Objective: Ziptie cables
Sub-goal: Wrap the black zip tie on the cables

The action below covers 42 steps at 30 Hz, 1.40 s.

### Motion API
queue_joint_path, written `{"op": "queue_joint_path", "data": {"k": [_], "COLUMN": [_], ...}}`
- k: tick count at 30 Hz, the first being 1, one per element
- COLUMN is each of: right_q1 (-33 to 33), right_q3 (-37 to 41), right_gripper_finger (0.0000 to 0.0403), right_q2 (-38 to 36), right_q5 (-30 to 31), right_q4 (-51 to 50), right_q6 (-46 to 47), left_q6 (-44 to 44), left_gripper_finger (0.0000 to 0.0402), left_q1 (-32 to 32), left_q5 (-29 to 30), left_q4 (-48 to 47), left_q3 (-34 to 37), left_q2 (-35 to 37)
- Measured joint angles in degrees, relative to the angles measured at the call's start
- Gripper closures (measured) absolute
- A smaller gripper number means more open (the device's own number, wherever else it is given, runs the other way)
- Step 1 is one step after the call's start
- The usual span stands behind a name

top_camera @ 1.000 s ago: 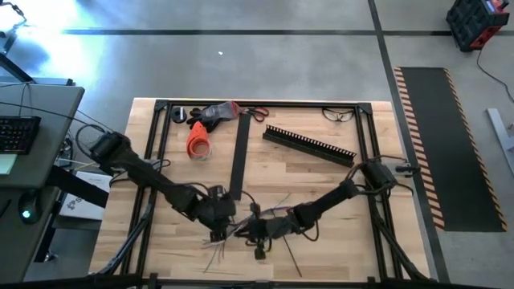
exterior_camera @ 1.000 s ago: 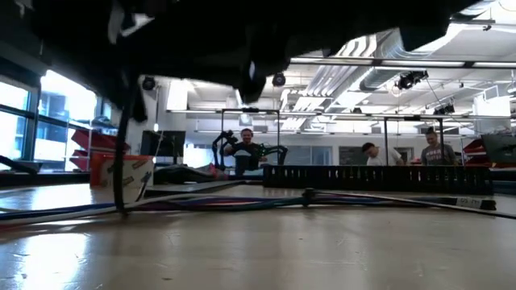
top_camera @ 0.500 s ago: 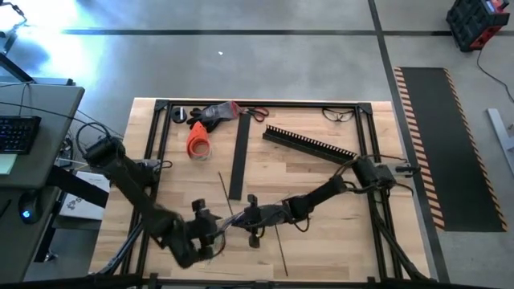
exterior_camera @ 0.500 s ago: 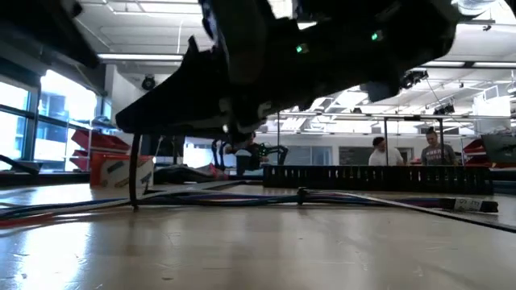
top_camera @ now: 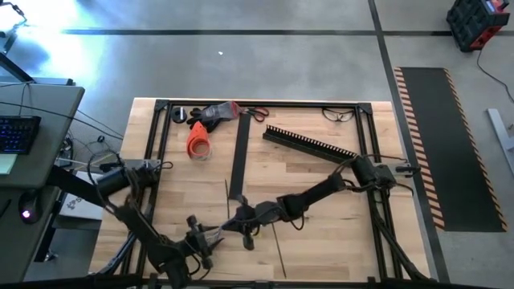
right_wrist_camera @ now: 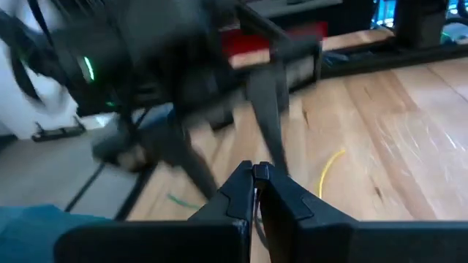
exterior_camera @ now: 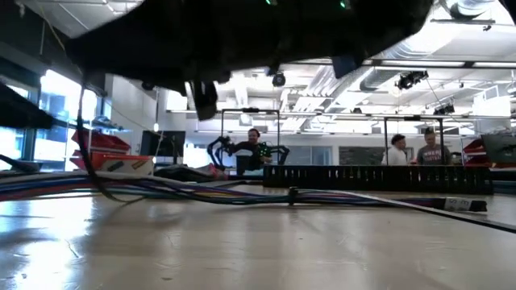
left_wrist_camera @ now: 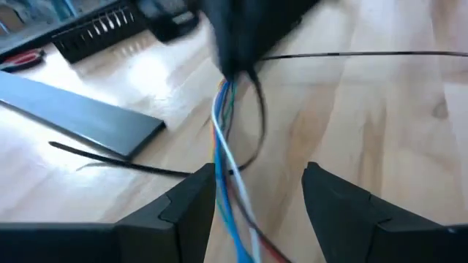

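Observation:
The cables (left_wrist_camera: 222,150), a bunch of blue, white and orange wires, run over the wood from my right gripper (top_camera: 239,218) toward my left gripper (top_camera: 210,235). In the low view the cables (exterior_camera: 161,192) lie along the table with a black ziptie knot (exterior_camera: 292,193) on them. My left gripper (left_wrist_camera: 259,179) is open near the table's near edge, and the wires pass between its fingers without plainly touching them. My right gripper (right_wrist_camera: 254,172) is shut. A black ziptie tail (left_wrist_camera: 257,124) loops beside the bunch. My right gripper is shut at the bunch's end (left_wrist_camera: 228,86), where the wires come out of its blurred dark fingers. Blur hides whether the fingers are on the wires or on the ziptie around them. The fingers come nearly level from the table's right. The bunch trails from them onto the wood.
A flat black strip (top_camera: 238,156) and a black slotted channel (top_camera: 309,144) lie farther back. An orange tool (top_camera: 197,140), scissors (top_camera: 257,113) and glasses (top_camera: 339,114) sit along the far edge. Loose black zipties (top_camera: 278,249) lie near the grippers. People stand in the room beyond.
My left gripper has swung from the middle of the table toward its near left corner, sinking and turning, and stays open. My right gripper has gone a little toward the left edge, still shut. The cables have been drawn leftward along the table with it.

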<state>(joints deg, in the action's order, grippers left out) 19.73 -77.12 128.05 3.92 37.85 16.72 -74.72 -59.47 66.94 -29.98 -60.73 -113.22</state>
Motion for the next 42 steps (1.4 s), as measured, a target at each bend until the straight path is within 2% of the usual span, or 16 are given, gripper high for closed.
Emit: {"op": "queue_joint_path", "data": {"k": [4, 9, 16, 20, 23, 30, 37, 42], "right_q1": [-0.64, -0.48, -0.14, -0.20, -0.03, 0.19, 0.17, 0.24], "right_q3": [-2.32, -3.65, -3.71, -3.71, -3.71, -3.71, -3.71, -3.71], "right_gripper_finger": [0.0403, 0.0403, 0.0403, 0.0403, 0.0403, 0.0403, 0.0403, 0.0403], "right_q2": [-0.04, 0.00, -0.02, -0.02, -0.02, -0.02, -0.02, -0.02], "right_q5": [-2.06, -2.32, -0.44, 0.14, 0.14, 0.29, 0.84, 0.99], "right_q4": [-5.57, -13.54, -14.82, -14.98, -14.85, -14.56, -14.47, -14.52], "right_q6": [1.46, 1.76, 2.49, 2.71, 2.76, 2.57, 2.34, 2.32], "left_q6": [-3.76, -7.35, -6.54, -3.83, -2.99, -2.42, 3.66, 4.03], "left_gripper_finger": [0.0218, 0.0218, 0.0218, 0.0225, 0.0245, 0.0321, 0.0390, 0.0400], "left_q1": [-0.17, 0.38, 2.86, 3.18, 3.23, 4.10, 5.34, 5.04], "left_q5": [6.84, 10.30, 8.61, 9.95, 10.23, 11.21, 10.39, 10.69], "left_q4": [5.33, 5.98, 6.26, 7.28, 7.89, 8.76, 12.63, 13.31], "left_q3": [0.00, 0.02, 0.02, 0.02, 0.02, 0.02, 0.02, 0.02], "left_q2": [-5.83, -7.85, -7.92, -7.92, -7.92, -7.92, -7.92, -7.90]}}
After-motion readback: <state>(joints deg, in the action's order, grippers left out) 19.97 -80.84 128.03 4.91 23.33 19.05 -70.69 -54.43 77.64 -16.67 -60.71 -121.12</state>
